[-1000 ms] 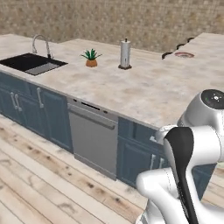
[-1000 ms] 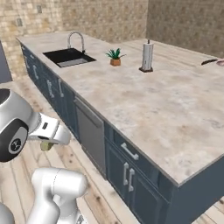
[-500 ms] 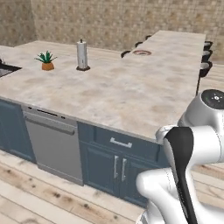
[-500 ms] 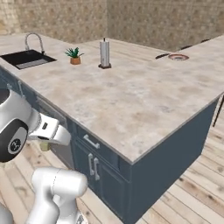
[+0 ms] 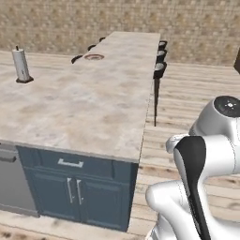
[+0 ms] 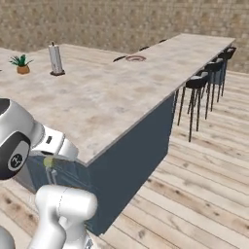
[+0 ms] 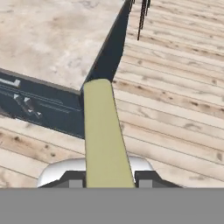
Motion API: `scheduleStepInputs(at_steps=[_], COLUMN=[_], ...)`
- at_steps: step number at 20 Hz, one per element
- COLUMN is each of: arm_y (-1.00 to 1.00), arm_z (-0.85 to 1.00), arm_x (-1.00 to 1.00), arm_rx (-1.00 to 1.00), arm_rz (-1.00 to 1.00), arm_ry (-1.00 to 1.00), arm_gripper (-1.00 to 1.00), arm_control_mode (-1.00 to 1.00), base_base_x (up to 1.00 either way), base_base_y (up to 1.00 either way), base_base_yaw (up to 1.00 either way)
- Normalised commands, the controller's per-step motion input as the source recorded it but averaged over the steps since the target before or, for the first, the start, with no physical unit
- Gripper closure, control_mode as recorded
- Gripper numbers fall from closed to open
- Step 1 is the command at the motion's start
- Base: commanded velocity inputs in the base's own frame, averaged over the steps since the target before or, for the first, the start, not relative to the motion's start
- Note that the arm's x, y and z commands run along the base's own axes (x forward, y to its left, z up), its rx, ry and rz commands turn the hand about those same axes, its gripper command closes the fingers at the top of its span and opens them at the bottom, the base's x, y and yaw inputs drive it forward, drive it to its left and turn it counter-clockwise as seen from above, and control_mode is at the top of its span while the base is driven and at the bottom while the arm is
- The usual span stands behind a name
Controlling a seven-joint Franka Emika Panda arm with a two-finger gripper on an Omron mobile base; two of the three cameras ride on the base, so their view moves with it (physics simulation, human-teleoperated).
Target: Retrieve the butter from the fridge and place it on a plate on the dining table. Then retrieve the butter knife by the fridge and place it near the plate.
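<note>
The end effector [image 7: 109,178] is gripping the slim pale yellow rectangular butter stick [image 7: 104,135] between its two dark fingertips [image 7: 72,178], the stick jutting out over the wooden plank floor [image 7: 175,113]. The round red-rimmed plate [image 5: 94,57] is sitting far along the long beige marbled stone-look worktop [image 5: 89,98], beyond the upright paper-towel roll [image 5: 20,65].

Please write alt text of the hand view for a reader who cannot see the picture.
A pale yellow stick of butter is held in the pincer and points away from the camera. Behind it are the corner of a marbled counter on blue cabinets and a light wooden floor.
</note>
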Motion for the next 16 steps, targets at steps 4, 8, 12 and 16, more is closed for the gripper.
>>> scheduleStepInputs(at_steps=[4,8,12,16], arm_y=[0.0,0.0,0.0,0.0], arm_z=[0.0,0.0,0.0,0.0], arm_x=[0.0,0.0,0.0,0.0], arm_rx=[0.0,0.0,0.0,0.0], arm_rz=[0.0,0.0,0.0,0.0], arm_ry=[0.0,0.0,0.0,0.0], arm_gripper=[1.0,1.0,1.0,1.0], arm_control_mode=[1.0,1.0,1.0,1.0], base_base_x=[0.03,0.24,0.51,0.98], base_base_y=[-1.0,-0.88,-0.38,-0.03], base_base_yaw=[-0.56,-0.59,-0.5,-0.39])
